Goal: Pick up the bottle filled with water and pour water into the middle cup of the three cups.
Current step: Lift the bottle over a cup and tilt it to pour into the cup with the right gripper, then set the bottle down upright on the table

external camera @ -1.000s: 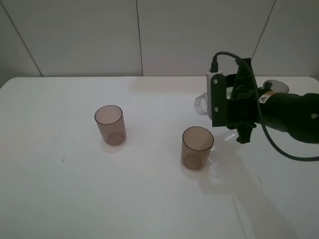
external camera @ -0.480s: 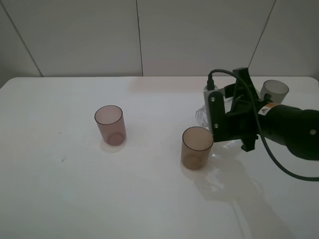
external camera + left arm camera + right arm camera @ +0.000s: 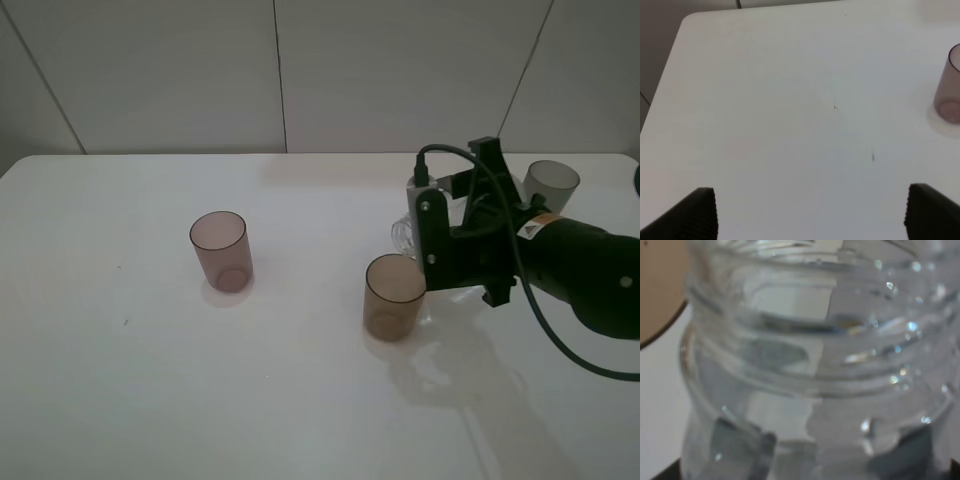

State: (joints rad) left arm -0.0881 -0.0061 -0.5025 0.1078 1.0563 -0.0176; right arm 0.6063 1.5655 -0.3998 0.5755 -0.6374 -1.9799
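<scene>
Pouring cleanly calls for the right tool (image 3: 455, 262), clenched on the tipped bottle (image 3: 404, 233), to bring the open neck over the middle cup (image 3: 393, 296) just ahead of and below it, then roll slowly so nothing spills onto the counter (image 3: 300, 400).

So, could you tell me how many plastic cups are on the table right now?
3. A pinkish-mauve cup stands left of centre, an amber-brown cup right of centre, and a grey cup far right, partly hidden behind the right arm.
</scene>
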